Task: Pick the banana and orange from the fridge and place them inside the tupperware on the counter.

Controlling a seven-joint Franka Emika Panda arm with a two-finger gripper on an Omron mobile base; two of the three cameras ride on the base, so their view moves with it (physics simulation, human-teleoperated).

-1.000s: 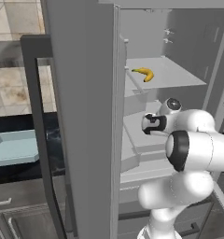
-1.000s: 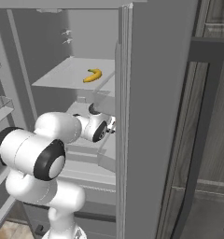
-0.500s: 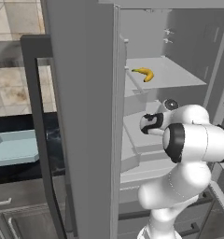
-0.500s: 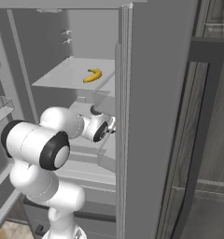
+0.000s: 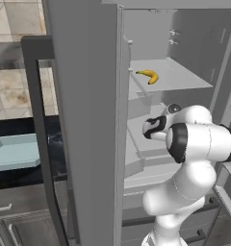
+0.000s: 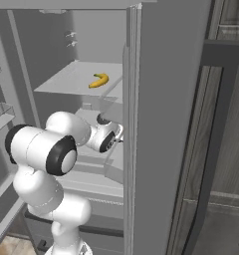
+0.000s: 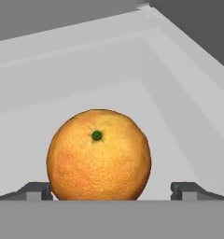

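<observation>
Orange [image 7: 99, 155] fills end effector [image 7: 111, 190] gap (walls near).

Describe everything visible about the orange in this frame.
In the hand view the orange is a round, dimpled fruit, bright orange with a small green stem spot facing the camera. It sits on a pale grey surface inside the fridge, near a corner. It lies between the gripper fingertips, which stand open on either side; contact cannot be told.

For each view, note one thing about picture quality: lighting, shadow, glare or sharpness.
Left base view: flat, even light; the counter is glossy, with pale marbling or reflections. Right base view: the banana is small but crisp, with hardly any shadow on its shelf. Hand view: the orange is sharp with visible peel texture, evenly lit, no glare.
</observation>
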